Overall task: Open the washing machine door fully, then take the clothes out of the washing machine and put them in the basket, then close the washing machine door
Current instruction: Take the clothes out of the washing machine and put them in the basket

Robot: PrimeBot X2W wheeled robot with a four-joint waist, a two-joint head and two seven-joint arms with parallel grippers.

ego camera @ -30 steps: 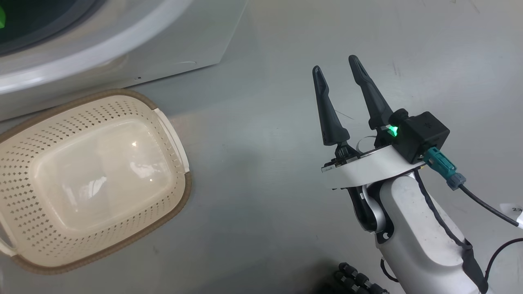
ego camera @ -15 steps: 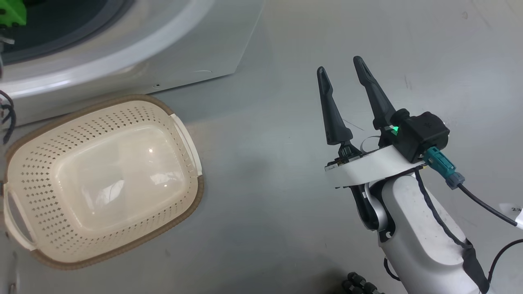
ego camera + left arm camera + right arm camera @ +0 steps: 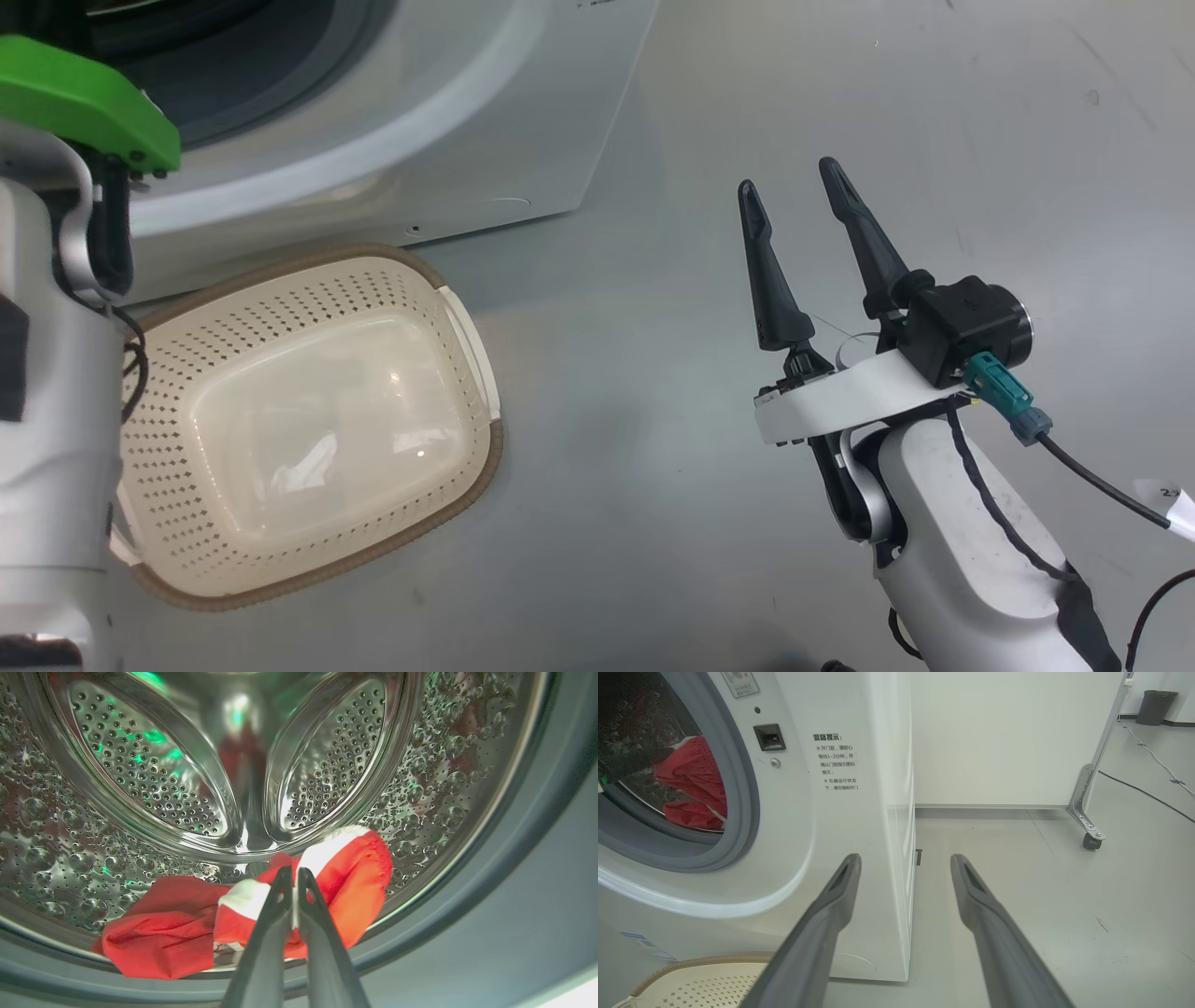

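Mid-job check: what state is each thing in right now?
washing machine: opening uncovered, drum exposed.
clothes: lying in the drum, pinched by the left gripper.
basket: upright on the floor, empty.
left gripper: shut on the clothes.
right gripper: open, holding nothing.

Head view, change over the last second: the camera has swung, so the basket (image 3: 493, 453) and the washing machine (image 3: 485, 121) now lie further right and lower in the frame, and more of the machine's dark opening shows at top left. The left arm (image 3: 47, 448), a pale forearm under a green cover (image 3: 84, 103), has entered at the left edge and overlaps the basket's left end.
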